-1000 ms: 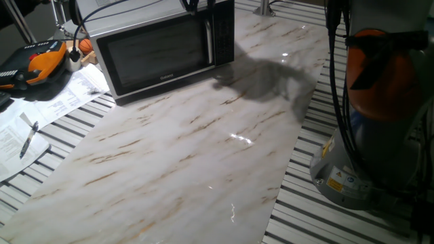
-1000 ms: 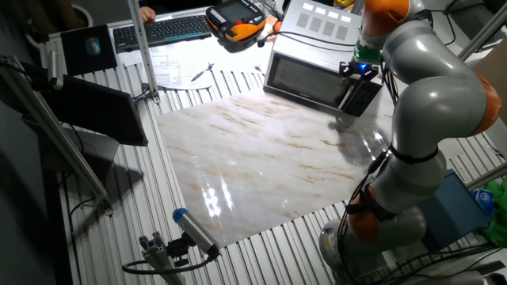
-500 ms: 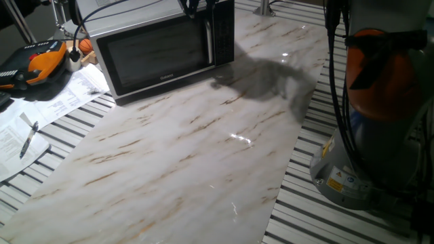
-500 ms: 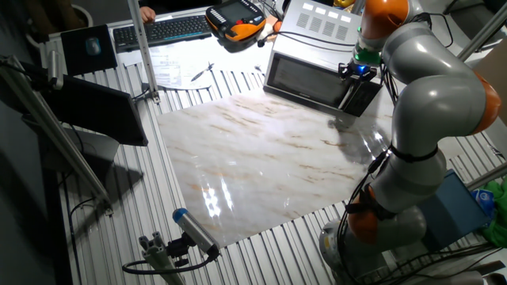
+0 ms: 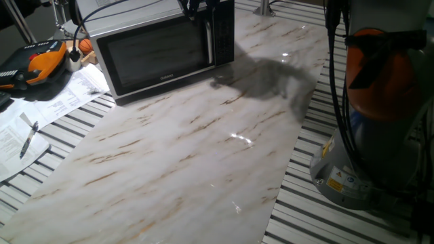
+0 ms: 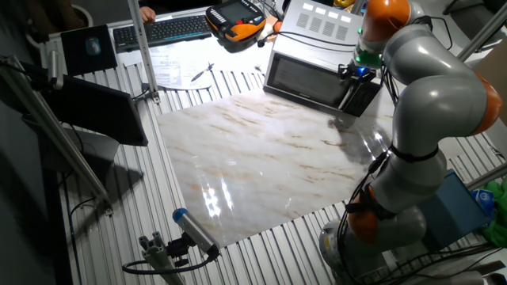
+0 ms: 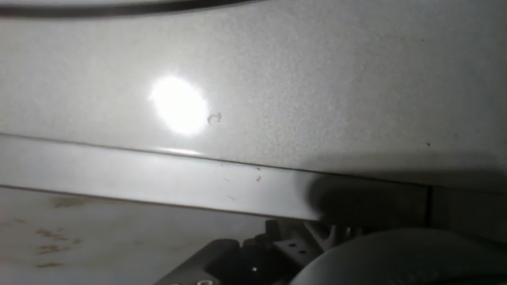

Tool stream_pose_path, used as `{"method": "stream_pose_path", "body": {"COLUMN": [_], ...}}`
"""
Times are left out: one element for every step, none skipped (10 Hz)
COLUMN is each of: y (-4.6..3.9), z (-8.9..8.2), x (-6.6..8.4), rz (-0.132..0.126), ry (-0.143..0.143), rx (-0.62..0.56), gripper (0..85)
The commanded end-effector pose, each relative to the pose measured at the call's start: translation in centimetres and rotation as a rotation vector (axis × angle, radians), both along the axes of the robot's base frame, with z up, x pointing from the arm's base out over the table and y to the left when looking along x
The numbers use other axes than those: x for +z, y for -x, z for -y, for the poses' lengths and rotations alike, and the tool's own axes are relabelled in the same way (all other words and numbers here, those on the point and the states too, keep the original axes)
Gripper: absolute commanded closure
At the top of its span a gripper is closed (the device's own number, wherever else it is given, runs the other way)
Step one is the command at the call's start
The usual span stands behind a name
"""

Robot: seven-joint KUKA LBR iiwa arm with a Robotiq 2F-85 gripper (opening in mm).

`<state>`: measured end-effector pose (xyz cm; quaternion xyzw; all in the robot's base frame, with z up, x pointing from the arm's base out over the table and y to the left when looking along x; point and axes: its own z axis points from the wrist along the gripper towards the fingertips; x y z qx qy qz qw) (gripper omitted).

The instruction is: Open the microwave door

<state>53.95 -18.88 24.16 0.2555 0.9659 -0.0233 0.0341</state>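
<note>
Silver-grey microwave (image 5: 163, 44) | microwave door (image 5: 156, 55) shut flush | dark glass

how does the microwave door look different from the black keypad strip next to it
The microwave door is a wide panel with a dark glass window in a silver-grey frame; the keypad strip is narrow and plain black. The door carries a vertical silver bar handle and small white lettering along its lower edge; the strip shows neither. Both sit flush on the front of the microwave, and the door is shut.
</note>
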Motion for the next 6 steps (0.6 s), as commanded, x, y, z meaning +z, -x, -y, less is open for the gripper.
{"method": "stream_pose_path", "body": {"y": [0.05,0.13,0.23,0.44,0.56,0.57], "z": [-0.03,-0.07,-0.16,-0.24,-0.31,-0.32], "x": [-0.22,-0.06,0.24,0.64,0.67,0.63], "rz": [-0.003,-0.004,-0.012,-0.02,-0.02,-0.018], "ry": [-0.001,-0.001,0.0,-0.003,-0.001,0.0], "rx": [0.001,0.002,0.002,0.001,0.0,-0.003], "gripper": [34.0,34.0,34.0,34.0,34.0,34.0]}}
